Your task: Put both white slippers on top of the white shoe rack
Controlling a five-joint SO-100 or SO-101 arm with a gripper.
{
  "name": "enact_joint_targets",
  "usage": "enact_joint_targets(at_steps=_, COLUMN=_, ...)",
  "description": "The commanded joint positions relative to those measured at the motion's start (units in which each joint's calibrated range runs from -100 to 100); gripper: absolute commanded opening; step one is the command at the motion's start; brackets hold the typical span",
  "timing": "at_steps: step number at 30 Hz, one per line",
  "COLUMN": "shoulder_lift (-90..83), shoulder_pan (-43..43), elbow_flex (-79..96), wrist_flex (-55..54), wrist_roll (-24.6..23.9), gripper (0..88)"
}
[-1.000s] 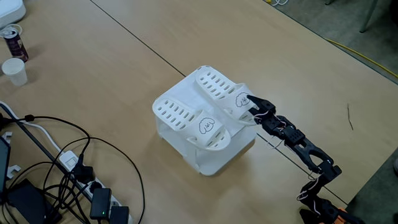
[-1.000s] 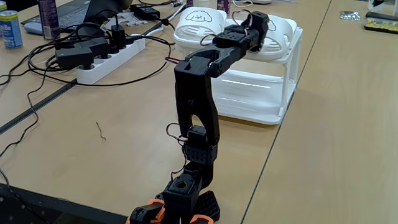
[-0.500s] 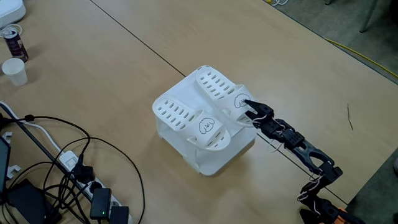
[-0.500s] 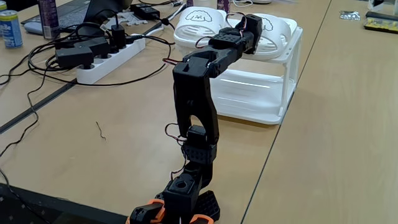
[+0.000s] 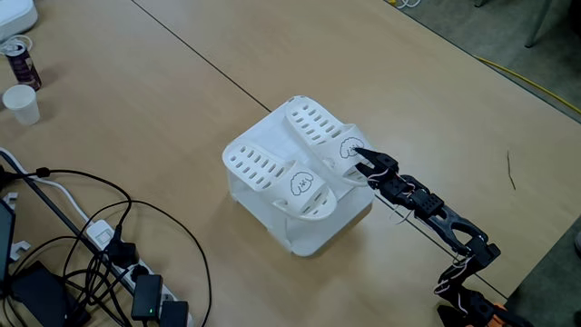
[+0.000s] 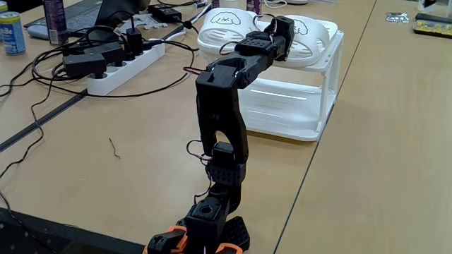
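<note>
Two white holed slippers (image 5: 272, 173) (image 5: 320, 133), each with a cartoon face, lie side by side atop the rack (image 5: 313, 236). The pincer (image 5: 356, 156) touches the right one's near end; it is part open. The low view shows see-through rack (image 6: 321, 106) sides.

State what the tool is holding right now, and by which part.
Nothing, as far as can be seen. In a fixed view the tool sits at the toe edge of one slipper, which rests on the rack; the fingers are part open.
</note>
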Motion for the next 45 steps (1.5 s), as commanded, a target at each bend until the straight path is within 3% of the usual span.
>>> enact_joint_targets(at_steps=1, shoulder_lift=-2.7, shoulder_pan=-0.4, elbow_flex=-0.8, wrist_flex=-0.9, wrist_roll=0.5, gripper=13.8)
enact_joint_targets(at_steps=45, shoulder_lift=-3.1, shoulder_pan=-1.5, elbow_flex=-6.3, wrist_flex=-0.8, wrist_roll=0.5, gripper=17.2)
